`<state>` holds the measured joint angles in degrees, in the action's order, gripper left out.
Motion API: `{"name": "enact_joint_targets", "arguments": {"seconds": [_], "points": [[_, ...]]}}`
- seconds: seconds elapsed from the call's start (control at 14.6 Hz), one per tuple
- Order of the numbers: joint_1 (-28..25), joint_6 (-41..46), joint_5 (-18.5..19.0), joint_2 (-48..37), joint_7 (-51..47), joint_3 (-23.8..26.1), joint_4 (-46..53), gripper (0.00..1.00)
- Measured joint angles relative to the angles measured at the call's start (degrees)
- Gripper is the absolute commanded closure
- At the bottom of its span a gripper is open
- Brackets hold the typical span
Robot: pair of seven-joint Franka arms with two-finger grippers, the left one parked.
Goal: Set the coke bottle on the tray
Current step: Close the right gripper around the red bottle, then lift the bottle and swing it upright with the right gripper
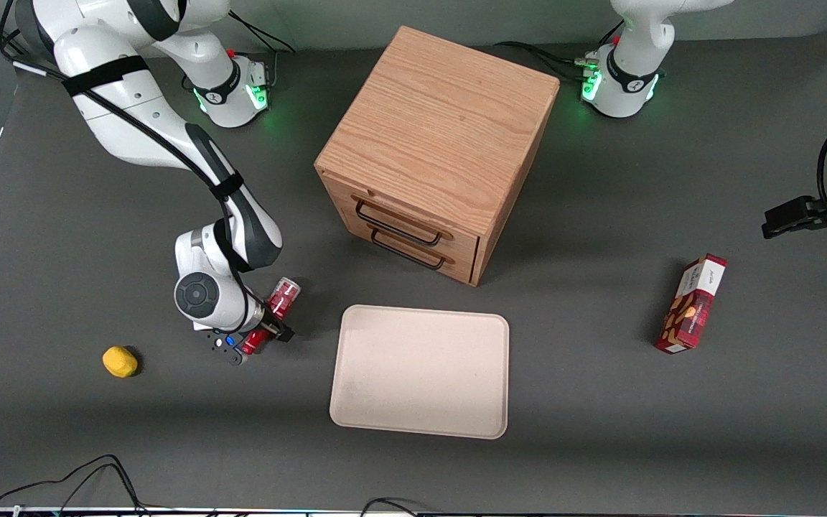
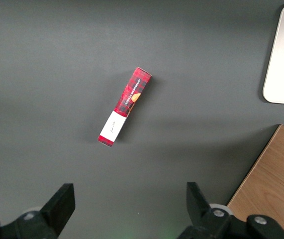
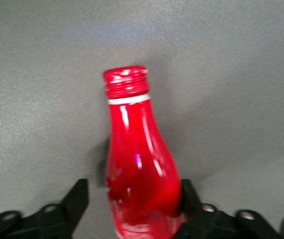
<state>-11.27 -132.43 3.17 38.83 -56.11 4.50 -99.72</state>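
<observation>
Dark grey tabletop [image 1: 600,431], matte, holding five items and the working arm.

Item 1: coke bottle [image 1: 275,316], red, lying tilted, silvery base pointing toward one o'clock in the front view. Not yet held, about mid-body between the gripper's open fingers; in the right wrist view the black fingers [image 3: 79,199] sit on both sides of the bottle [image 3: 139,169], not yet closed onto it, with the red cap [image 3: 126,80] pointing away from the camera over bare tabletop. Location: just beside the tray's short edge, at about nine o'clock from the tray, not over it.

Item 2: tray [image 1: 421,370], cream-beige, flat, low rim, rounded corners. Nothing on it. Lies in front of the drawer cabinet, nearer the front camera.

Item 3: drawer cabinet [image 1: 435,143], wooden, two drawers with dark handles, both shut.

Item 4: lemon [image 1: 120,361], yellow, small, beside the gripper toward the working arm's end.

Item 5: snack box [image 1: 692,304], red, rectangular, lying toward the parked arm's end, well apart from the tray.
</observation>
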Motion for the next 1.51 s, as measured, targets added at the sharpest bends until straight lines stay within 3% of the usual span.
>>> {"name": "enact_joint_targets", "arguments": {"seconds": [1.03,1.3,1.51], "points": [[0.13,-0.48,0.35,-2.00,-0.03,-0.31,-0.72,1.00],[1.14,6.63,0.38,-9.03,-0.03,-0.50,0.18,1.00],[1.48,17.22,0.34,-13.50,0.10,-0.49,4.48,1.00]]}}
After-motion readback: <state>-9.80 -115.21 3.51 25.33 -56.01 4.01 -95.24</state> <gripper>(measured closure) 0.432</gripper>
